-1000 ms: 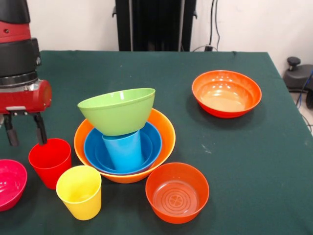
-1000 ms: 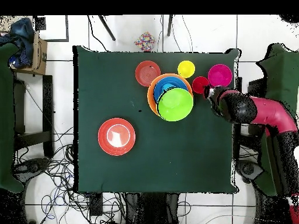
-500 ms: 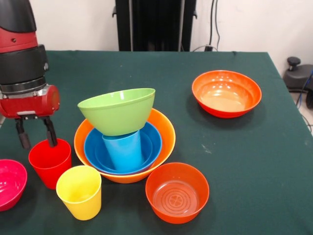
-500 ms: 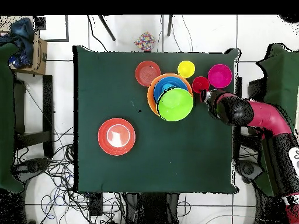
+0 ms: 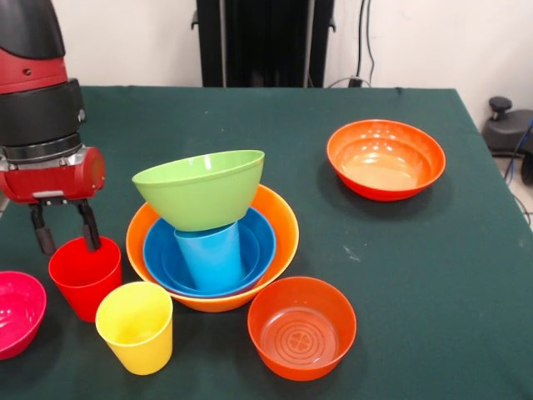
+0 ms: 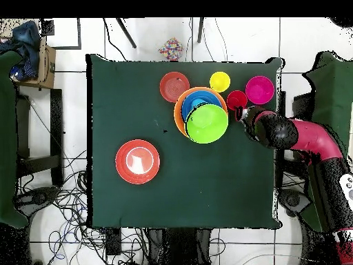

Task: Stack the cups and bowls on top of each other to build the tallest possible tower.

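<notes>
I see my gripper point(image 5: 63, 232) open wide over the red cup's point(image 5: 84, 276) far rim, one finger point(image 5: 88, 227) dipping inside, beside the tower point(image 5: 212, 242).

Bright, even room light — soft shadows under the bowls point(image 5: 301, 327), mild glare inside them, focus sharp.
</notes>
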Action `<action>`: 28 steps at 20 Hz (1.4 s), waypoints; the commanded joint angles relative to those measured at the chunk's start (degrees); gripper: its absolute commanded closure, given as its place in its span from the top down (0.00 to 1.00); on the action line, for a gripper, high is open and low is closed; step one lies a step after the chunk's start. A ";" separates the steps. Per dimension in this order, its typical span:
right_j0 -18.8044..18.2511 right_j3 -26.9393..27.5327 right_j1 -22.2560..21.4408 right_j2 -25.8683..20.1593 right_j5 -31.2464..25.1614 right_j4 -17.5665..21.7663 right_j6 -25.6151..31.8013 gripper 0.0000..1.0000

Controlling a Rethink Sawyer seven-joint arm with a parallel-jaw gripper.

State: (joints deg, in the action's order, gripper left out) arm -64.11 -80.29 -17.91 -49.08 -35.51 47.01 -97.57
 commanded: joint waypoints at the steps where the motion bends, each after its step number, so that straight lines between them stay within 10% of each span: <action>1: 2.14 -2.16 1.18 3.26 -0.29 5.08 15.50 1.00; 28: 4.07 0.79 3.76 5.15 1.44 10.24 13.37 1.00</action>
State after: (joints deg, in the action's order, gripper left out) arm -63.38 -80.28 -16.65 -48.21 -35.51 51.71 -97.57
